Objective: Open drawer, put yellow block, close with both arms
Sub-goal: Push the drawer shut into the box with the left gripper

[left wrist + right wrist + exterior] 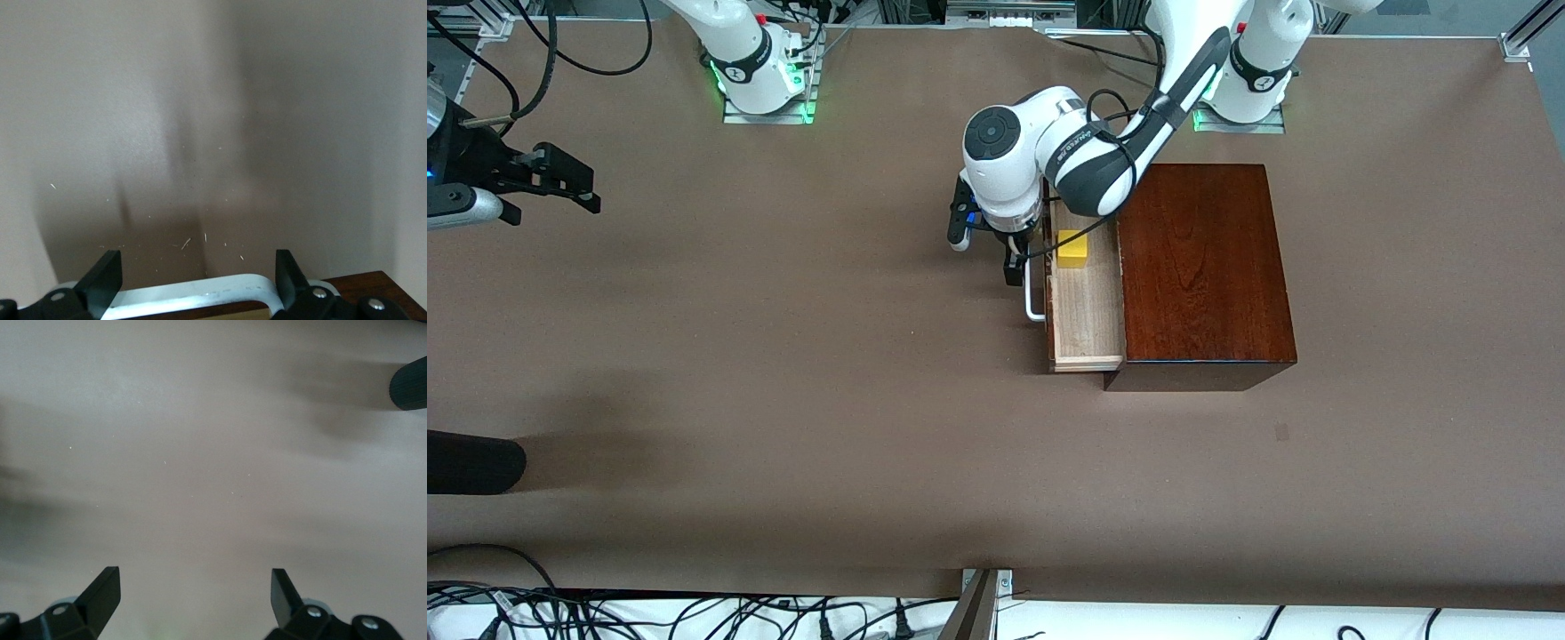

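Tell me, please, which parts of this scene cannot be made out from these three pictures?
- Front view: the left arm hides the farther end of the drawer tray and part of its handle.
- Left wrist view: the yellow block is out of frame; the picture's edge cuts the handle.
- Front view: the right tool sits at the picture's edge, its arm cut off.
- Right wrist view: bare table and a dark cylinder at the edge.

The scene is filled by a table (783,373) covered in matte brown material. Soft shadows are cast across it toward the right arm's end. Aluminium framing (463,22) is seen along the edge where the bases stand, and black cables (587,53) are looped there. At the edge nearest the front camera, a white strip (1183,622) is crossed by more tangled cables (649,613). Green light (716,80) is given off at the bases.
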Controlling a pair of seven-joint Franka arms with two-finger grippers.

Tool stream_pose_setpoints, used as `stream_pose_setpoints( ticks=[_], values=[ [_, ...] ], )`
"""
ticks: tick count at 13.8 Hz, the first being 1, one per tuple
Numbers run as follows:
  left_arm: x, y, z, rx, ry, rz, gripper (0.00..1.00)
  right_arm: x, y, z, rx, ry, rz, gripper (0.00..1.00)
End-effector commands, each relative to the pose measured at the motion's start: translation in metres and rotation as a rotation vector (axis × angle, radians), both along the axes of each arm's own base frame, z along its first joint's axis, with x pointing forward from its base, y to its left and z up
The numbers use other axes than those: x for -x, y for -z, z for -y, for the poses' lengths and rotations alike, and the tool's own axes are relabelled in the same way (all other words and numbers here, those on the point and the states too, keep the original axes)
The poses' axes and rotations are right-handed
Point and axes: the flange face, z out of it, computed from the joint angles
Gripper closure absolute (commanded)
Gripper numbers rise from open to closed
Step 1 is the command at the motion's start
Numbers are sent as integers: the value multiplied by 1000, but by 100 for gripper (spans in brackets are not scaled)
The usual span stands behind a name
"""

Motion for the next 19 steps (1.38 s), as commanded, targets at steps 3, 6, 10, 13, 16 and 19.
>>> stream_pose_setpoints(
  ticks=[3, 6, 10, 13, 16, 19],
  values=[
    [-18, -1, -41, -158, 19, -28, 0, -2, -5, 2, 9, 7, 5, 0],
    [-28, 1, -59, -197, -8, -47, 0, -1, -4, 5, 9, 4, 0, 0],
    [-32, -2, -74, -241, -33, -75, 0, -2, -4, 3, 9, 10, 3, 0],
    [-40, -2, -85, -248, -55, -83, 0, -2, -4, 4, 7, 12, 3, 0],
    [-42, -6, -89, -250, -61, -83, 0, -2, -4, 4, 7, 13, 3, 0],
    [-45, -6, -95, -262, -74, -93, 0, -2, -5, 4, 7, 13, 5, 0]
  ],
)
